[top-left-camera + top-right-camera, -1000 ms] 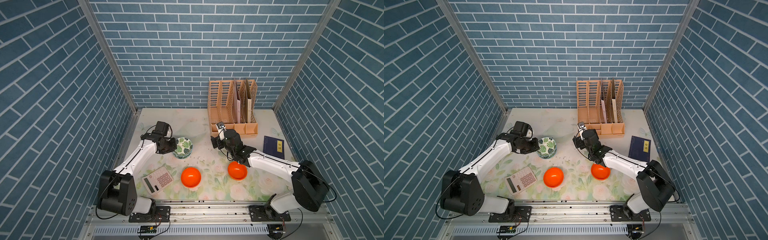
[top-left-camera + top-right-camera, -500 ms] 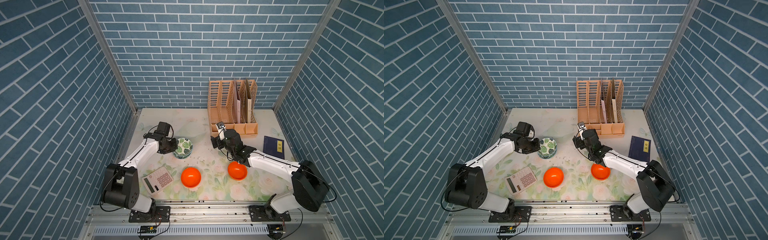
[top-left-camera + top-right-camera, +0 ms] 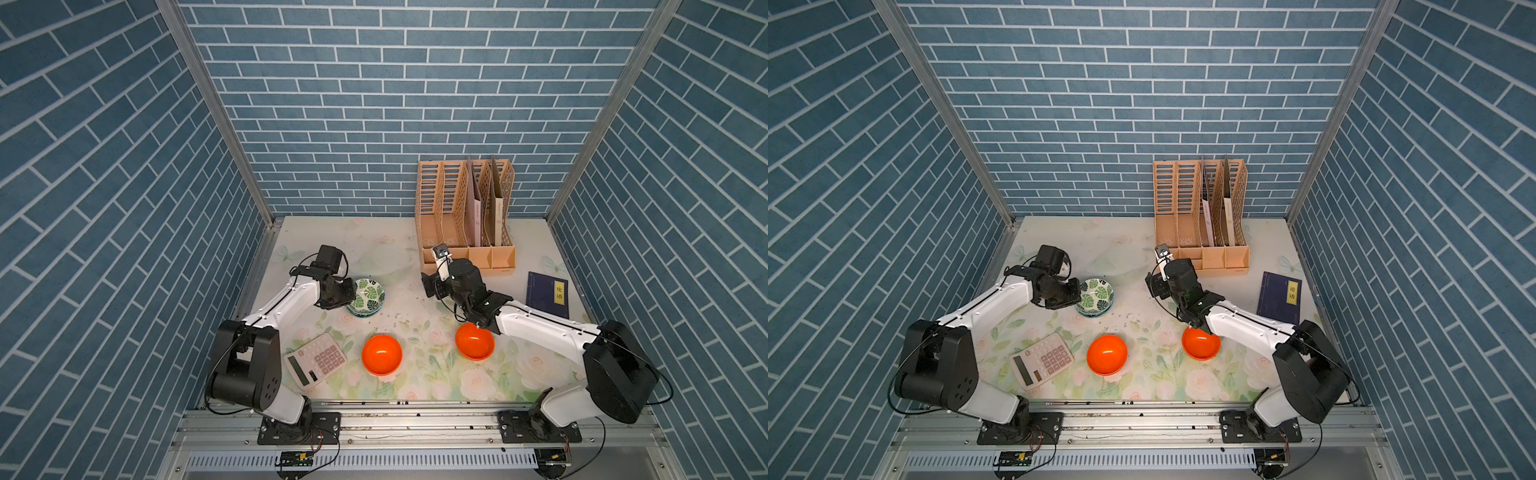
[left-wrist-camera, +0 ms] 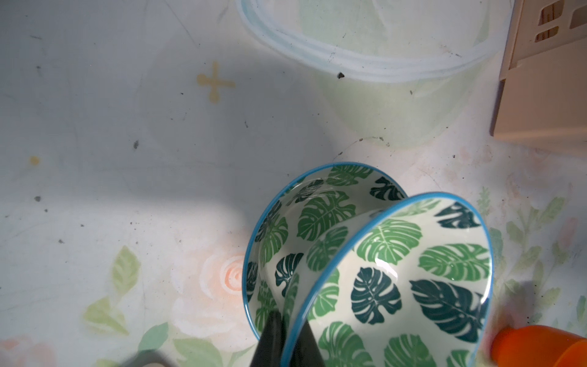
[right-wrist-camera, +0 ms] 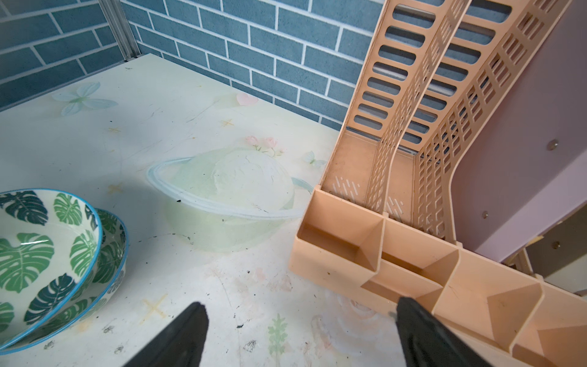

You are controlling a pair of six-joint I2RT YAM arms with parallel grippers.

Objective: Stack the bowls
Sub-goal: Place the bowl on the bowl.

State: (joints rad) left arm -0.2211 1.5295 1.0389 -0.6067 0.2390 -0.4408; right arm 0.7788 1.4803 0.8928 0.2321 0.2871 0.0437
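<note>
I've got the left tool (image 4: 287,338) clamped on the rim of one leaf bowl (image 4: 397,286), holding it tilted over the second leaf bowl (image 4: 305,219), which sits on the bench (image 3: 332,241) left of the file rack (image 3: 465,208). I can't tell if they touch. The right tool (image 5: 300,309) is wide open, nothing in it, just off the rack's front left corner. One orange bowl (image 3: 474,343) sits in front of the rack, partly under the right arm (image 3: 540,332). The other orange bowl (image 3: 381,355) is further left, well apart.
</note>
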